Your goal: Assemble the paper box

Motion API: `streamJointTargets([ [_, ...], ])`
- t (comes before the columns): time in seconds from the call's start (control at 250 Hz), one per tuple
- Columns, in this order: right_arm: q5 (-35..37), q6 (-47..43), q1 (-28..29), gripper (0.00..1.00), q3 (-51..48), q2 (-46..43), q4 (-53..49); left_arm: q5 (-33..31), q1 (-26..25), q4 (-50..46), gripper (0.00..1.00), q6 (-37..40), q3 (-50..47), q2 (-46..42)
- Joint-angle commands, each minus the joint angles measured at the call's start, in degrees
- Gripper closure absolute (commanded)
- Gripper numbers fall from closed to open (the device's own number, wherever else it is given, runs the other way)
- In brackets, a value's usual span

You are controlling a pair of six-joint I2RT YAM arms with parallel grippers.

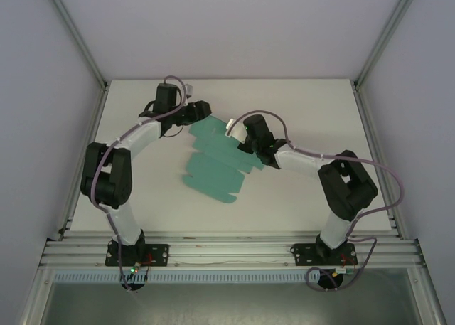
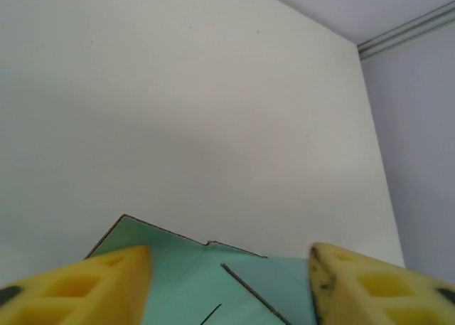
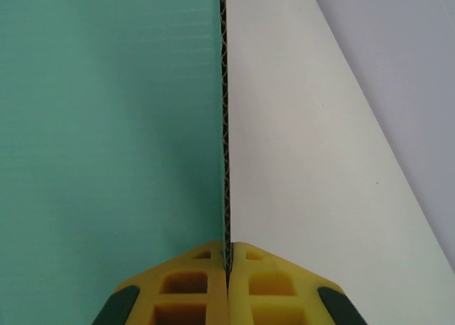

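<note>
The paper box (image 1: 213,161) is a flat teal-green die-cut sheet with flaps, lying mid-table. My right gripper (image 1: 242,133) is at its far right edge. In the right wrist view that gripper (image 3: 228,257) is shut on the card's edge, and the box sheet (image 3: 106,126) stretches away to the left, seen edge-on at the pinch. My left gripper (image 1: 201,112) hovers at the sheet's far left corner. In the left wrist view this gripper (image 2: 231,286) is open, its yellow fingers (image 2: 85,289) wide apart, with the box's flaps (image 2: 192,275) below and between them, untouched.
The white table (image 1: 306,104) is bounded by grey enclosure walls on the left, right and back. An aluminium rail (image 1: 227,250) carrying both arm bases runs along the near edge. Bare table lies right and in front of the sheet.
</note>
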Motion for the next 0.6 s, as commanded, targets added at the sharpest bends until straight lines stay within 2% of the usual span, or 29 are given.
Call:
streamJointTargets([
  [0.0,1.04,-0.13,0.44,1.00,-0.13,-1.87,2.71,-1.07,-0.82,-3.97,0.52,2.33,1.62,1.00],
  [0.044,1.56,0.05,0.40,1.00,-0.13,-1.77,3.11,-1.35,-0.94,-4.23,0.55,2.70,1.46,1.00],
  [0.12,2.01,0.52,0.40,1.00,-0.38,-1.77,4.35,-1.04,-1.31,-4.57,0.68,3.47,1.24,1.00],
  [0.192,2.41,1.02,0.40,1.00,-0.07,-1.73,4.54,-0.30,-1.84,-5.08,0.73,4.42,1.02,0.93],
  [0.348,1.62,1.37,0.50,1.00,0.08,-1.36,5.08,-0.25,-3.92,-6.05,0.74,7.05,0.99,0.52],
  [0.436,1.41,1.19,0.73,1.00,0.37,-0.99,5.14,-2.28,-5.46,-7.15,0.70,8.27,1.74,0.25],
  [0.596,1.01,0.56,1.21,1.00,0.34,-0.72,5.46,-4.34,-7.33,-7.83,0.70,8.66,3.48,1.23],
])
